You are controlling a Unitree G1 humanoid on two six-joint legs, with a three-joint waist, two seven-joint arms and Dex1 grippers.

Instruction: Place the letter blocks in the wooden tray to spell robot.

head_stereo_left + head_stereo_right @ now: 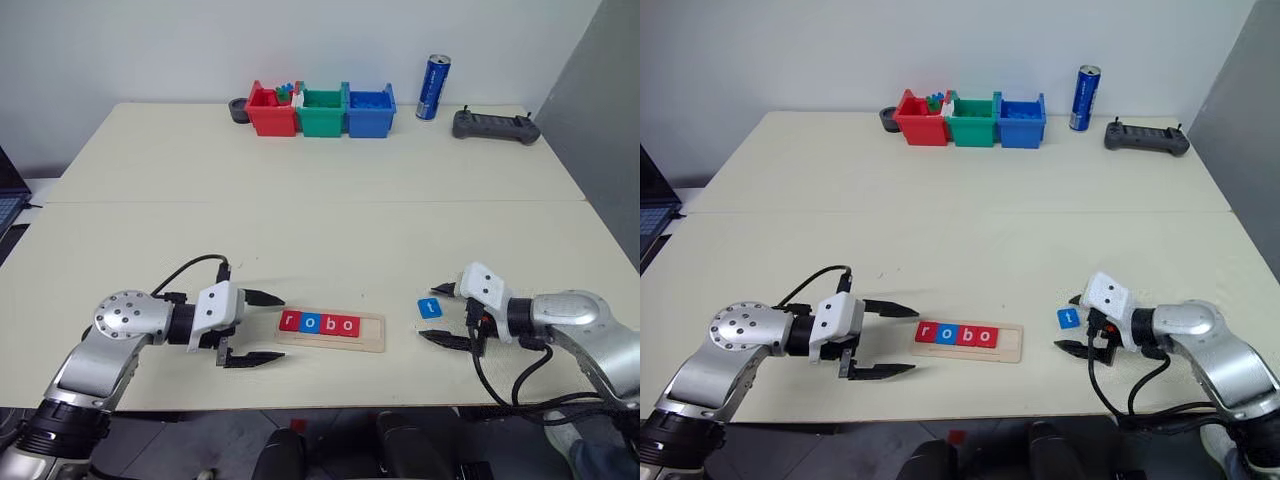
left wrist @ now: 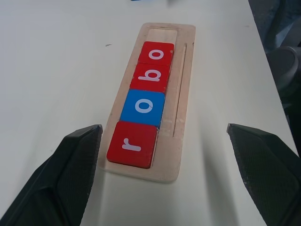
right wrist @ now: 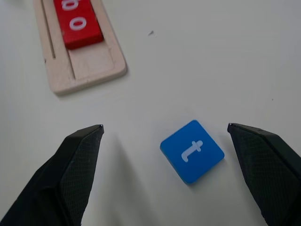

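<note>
Coloured bins (image 1: 322, 110), can (image 1: 433, 87), controller (image 1: 495, 125).

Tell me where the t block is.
The blue t block lies flat on the table to the right of the wooden tray, between the open right gripper's fingers.
</note>
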